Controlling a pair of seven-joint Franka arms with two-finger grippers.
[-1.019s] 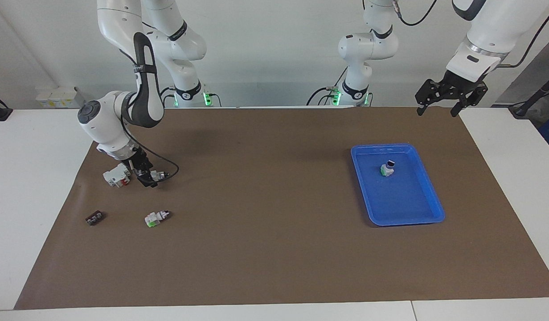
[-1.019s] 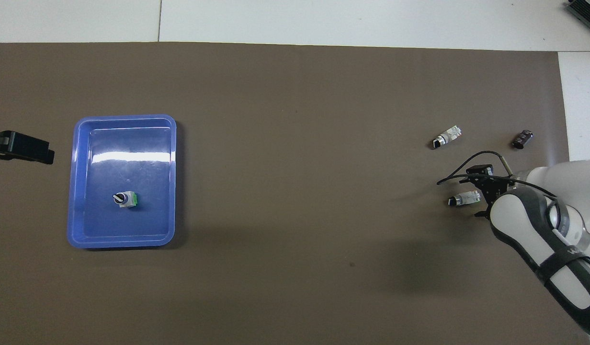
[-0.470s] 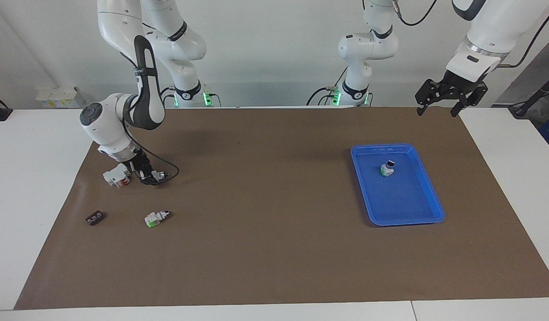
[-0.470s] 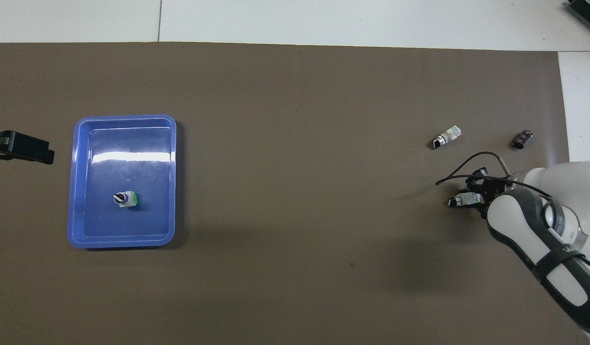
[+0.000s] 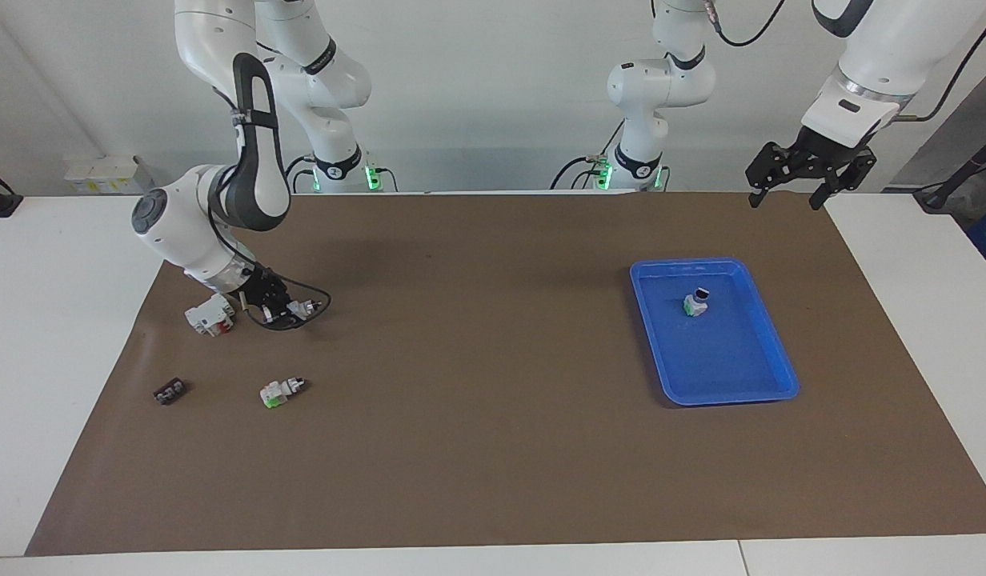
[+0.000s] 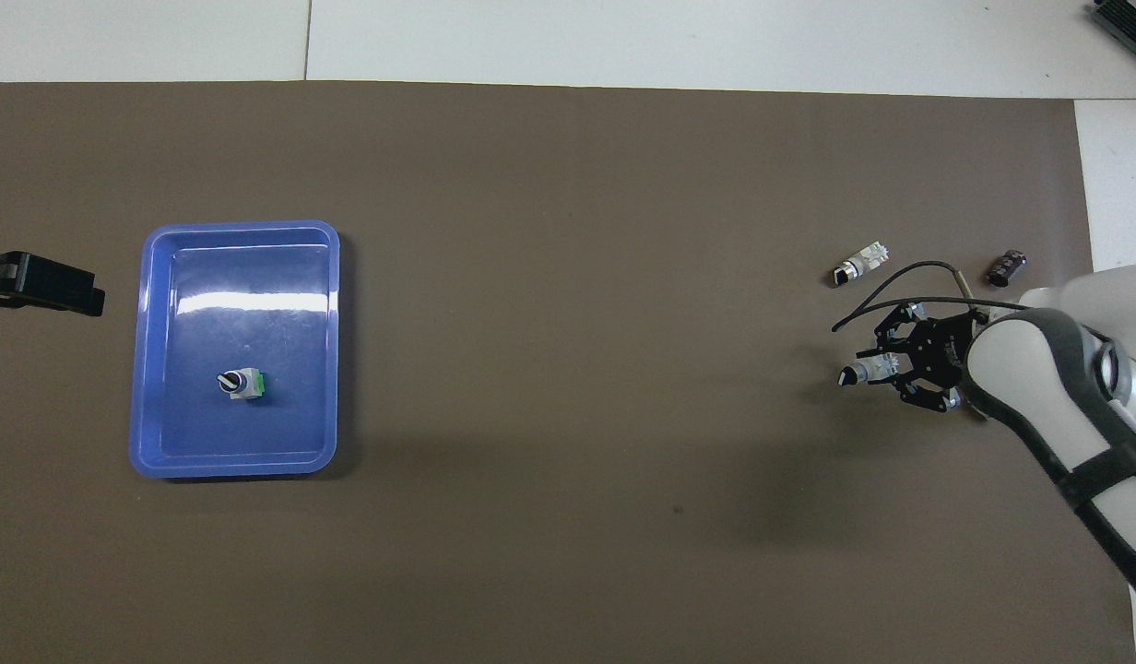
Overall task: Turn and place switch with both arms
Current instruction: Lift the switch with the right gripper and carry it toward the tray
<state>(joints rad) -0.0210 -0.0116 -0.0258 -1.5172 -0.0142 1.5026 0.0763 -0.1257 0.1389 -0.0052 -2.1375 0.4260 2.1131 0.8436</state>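
My right gripper (image 5: 293, 308) (image 6: 886, 371) is shut on the switch (image 5: 304, 306) (image 6: 858, 373), a small white piece lying sideways just above the brown mat (image 5: 477, 400) at the right arm's end of the table. The black knob tip points toward the table's middle, and the fingers hide the switch's base. My left gripper (image 5: 783, 200) (image 6: 42, 286) hangs open and empty in the air over the mat's edge at the left arm's end, beside the blue tray (image 5: 733, 398) (image 6: 236, 226).
A white switch with a green base (image 5: 695, 303) (image 6: 241, 383) stands in the tray. Another green-based switch (image 5: 278, 392) (image 6: 860, 265) and a small black part (image 5: 170, 392) (image 6: 1006, 267) lie farther from the robots than my right gripper. A white block with a red part (image 5: 209, 316) sits beside it.
My right gripper closed on the switch, turned at the wrist and carried it slightly up and toward the table's middle. The left arm waits unmoved.
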